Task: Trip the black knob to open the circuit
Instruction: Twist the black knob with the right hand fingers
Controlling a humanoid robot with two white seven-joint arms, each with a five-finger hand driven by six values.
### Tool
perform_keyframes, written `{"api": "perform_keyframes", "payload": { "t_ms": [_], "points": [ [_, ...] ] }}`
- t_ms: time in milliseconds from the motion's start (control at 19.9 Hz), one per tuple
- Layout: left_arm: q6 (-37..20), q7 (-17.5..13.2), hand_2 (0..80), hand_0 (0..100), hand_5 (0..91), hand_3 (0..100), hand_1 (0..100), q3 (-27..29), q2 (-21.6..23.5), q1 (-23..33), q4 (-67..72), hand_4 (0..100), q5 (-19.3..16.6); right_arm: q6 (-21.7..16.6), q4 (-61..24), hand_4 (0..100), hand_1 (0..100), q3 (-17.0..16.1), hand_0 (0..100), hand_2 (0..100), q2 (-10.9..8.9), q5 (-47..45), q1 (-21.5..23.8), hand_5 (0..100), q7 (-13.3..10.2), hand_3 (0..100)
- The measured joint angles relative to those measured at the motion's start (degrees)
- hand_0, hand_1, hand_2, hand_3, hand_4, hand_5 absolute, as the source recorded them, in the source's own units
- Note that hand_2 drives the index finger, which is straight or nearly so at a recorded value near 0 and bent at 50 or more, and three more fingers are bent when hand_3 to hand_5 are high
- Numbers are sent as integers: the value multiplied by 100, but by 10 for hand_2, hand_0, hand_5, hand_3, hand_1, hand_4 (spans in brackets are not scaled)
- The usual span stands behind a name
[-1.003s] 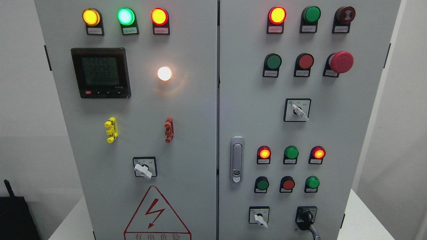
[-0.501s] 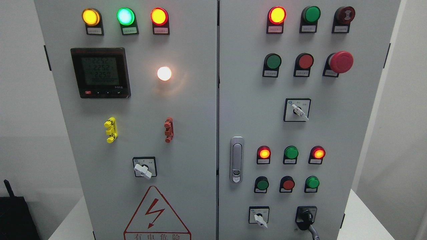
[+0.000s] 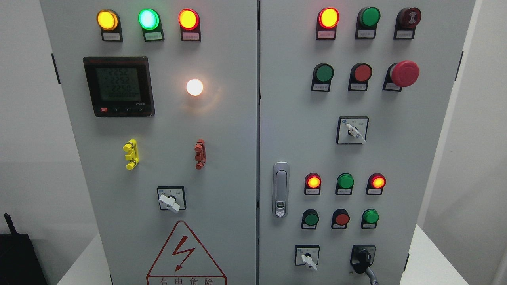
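We're square on to the grey control cabinet (image 3: 222, 158), and neither robot hand is in shot, so there's no telling how open they are or whether they hold anything. The black knob (image 3: 363, 257) sits at the bottom right of the right-hand door, just right of a white selector switch (image 3: 307, 259). A grey cable (image 3: 371, 277) hangs below the knob and runs off the bottom edge. The knob's markings are too dark to read. On the left door, the warning triangle (image 3: 186, 257) is cut off at the bottom. The meter display (image 3: 119, 86) is dim, its digits hard to make out. A dark object (image 3: 18, 257) at lower left is only partly in frame.
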Motion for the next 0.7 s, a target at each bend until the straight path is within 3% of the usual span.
{"api": "perform_keyframes", "payload": {
  "t_ms": [702],
  "points": [
    [0,0,0,120,0,0,389,0,0,0,0,0,0,28,-39,1000,17,97,0,24,0,-5,-6,965,-48,1000]
  ]
}}
